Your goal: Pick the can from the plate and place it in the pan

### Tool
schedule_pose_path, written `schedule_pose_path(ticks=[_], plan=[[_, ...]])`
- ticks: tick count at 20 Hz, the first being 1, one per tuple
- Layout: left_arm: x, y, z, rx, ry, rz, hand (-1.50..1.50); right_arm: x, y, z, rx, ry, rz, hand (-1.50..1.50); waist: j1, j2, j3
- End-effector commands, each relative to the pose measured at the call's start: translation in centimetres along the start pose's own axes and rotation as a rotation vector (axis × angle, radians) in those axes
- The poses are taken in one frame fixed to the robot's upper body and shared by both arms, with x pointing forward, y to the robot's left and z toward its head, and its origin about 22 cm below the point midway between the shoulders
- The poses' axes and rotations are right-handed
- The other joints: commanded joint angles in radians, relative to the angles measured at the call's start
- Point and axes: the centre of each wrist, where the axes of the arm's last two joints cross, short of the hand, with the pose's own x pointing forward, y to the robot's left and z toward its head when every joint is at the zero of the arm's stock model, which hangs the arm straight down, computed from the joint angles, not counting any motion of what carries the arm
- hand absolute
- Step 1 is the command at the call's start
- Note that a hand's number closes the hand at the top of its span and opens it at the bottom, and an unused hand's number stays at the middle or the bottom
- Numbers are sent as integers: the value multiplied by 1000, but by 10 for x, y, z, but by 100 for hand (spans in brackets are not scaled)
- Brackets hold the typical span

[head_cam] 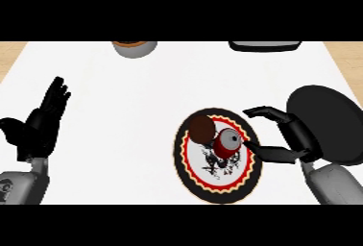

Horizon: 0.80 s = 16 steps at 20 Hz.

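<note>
Counter: one white flat counter top [142, 96] is seen from steeply above.
Plates: one round plate [212, 194] is counted, with a black rim, a red ring, a yellow zigzag band and a white centre.
Cans: one short red can with a grey metal lid [228, 141] is counted. It is stood upright on the plate, right of the plate's centre.
Other items on plate: one dark brown rounded object [201, 128] is laid just beside the can, at its upper left.
Pans: one black round pan [330, 120] is set right of the plate, partly covered by the right hand.
Far-edge items: one grey bowl with brown contents [135, 48] and one black-and-grey object [264, 45] are cut off by the view's top edge.
Right hand: the black right hand [294, 137] is held at the plate's right rim. Its fingers [262, 113] are arched above the can and kept apart from it. The thumb [273, 153] is pointed at the can's right side. Nothing is gripped.
Left hand: the black left hand [42, 122] is rested at the view's left, spread flat with fingers up.
Writing: a black pattern is printed on the plate's centre. Whether it holds letters cannot be told.
</note>
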Motion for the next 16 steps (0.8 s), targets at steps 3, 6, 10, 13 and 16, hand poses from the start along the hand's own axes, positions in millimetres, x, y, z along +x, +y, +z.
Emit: schedule_pose_path(ticks=[3, 6, 10, 13, 16], plan=[[11, -25, -4, -16, -38, 52, 0, 24, -68, 40, -59, -111, 301, -150, -10, -3, 0], [-1, -14, -2, -17, -1, 34, 0, 72, -90, 41, 37, -82, 374, -150, -8, -4, -2], [15, -25, -2, -23, -27, 48, 0, 121, -128, 29, 171, 24, 573, -150, 9, -5, -2], [8, -15, 0, -32, -8, 62, 0, 173, -128, 16, 217, 75, 638, -150, 7, -6, -3], [2, -27, -13, -37, -18, 48, 0, 196, -115, 9, 220, 98, 624, -150, 6, 0, -1]])
